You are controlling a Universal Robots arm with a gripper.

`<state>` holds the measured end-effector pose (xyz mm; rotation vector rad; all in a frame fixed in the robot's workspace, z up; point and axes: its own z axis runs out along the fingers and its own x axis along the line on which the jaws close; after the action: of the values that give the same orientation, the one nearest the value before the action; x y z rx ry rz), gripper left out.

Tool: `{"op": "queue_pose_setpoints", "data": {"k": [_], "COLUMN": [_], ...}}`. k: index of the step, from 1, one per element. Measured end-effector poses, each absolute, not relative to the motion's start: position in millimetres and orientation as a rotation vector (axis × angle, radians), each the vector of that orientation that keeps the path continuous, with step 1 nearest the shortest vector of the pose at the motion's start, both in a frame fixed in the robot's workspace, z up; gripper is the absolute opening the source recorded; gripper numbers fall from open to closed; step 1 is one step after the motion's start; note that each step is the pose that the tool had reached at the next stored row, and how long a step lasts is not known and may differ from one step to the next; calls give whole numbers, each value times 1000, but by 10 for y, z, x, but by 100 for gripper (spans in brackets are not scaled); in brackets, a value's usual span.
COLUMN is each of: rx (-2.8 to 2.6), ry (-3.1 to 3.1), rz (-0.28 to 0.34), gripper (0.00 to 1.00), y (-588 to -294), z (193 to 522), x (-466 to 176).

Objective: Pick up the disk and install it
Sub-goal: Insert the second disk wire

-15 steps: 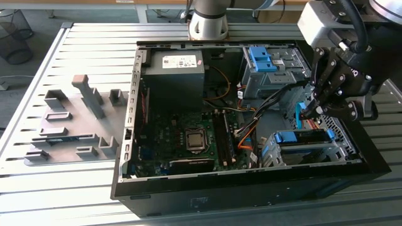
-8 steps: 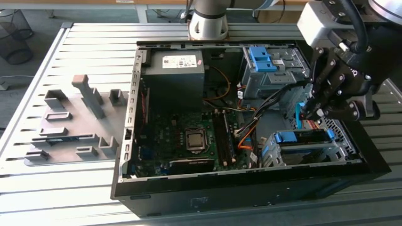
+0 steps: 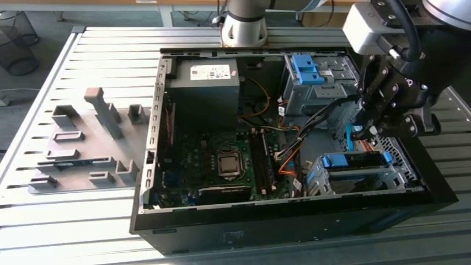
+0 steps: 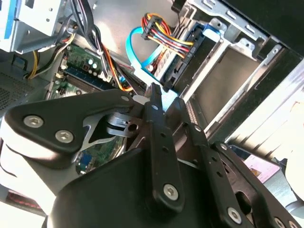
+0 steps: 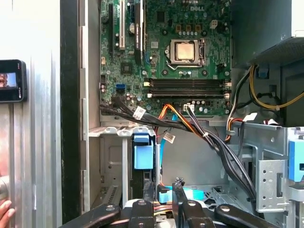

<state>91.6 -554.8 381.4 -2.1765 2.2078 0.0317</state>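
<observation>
The disk (image 3: pixel 354 161), dark on top with a blue rail along its side, lies in the drive cage at the front corner of the open computer case, on the exterior view's right. Its blue rail (image 5: pixel 142 152) faces the first wrist view. Its dark end (image 4: pixel 176 71) carries a plug with coloured wires and a looping blue cable (image 4: pixel 133 57). My gripper (image 3: pixel 365 131) hangs inside the case just behind that cage. In both wrist views the gripper (image 4: pixel 166 97) (image 5: pixel 163 186) sits right at the disk's cabled end, with a bit of pale blue at its tip.
The case holds a grey power-supply box (image 3: pixel 206 83), the green motherboard (image 3: pixel 220 160) and a second cage with a blue bracket (image 3: pixel 305 69). Cable bundles (image 5: pixel 209 142) cross beside the disk. Grey fixtures (image 3: pixel 88 143) stand on the slatted table. A hand (image 5: pixel 4 211) shows outside the case wall.
</observation>
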Motion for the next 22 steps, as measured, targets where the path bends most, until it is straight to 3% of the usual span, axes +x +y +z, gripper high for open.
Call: {"op": "queue_pose_setpoints", "data": {"k": [11, 12, 14, 22], "rx": [-2178, -2177, -2177, -2176], "ry": [2194, 2193, 2193, 2192], "rz": [11, 9, 7, 9], "gripper": [30, 28, 16, 16], "y": [-5548, -5548, -5548, -5568], "z": [3712, 3706, 3698, 3697], "x": [914, 914, 914, 925]}}
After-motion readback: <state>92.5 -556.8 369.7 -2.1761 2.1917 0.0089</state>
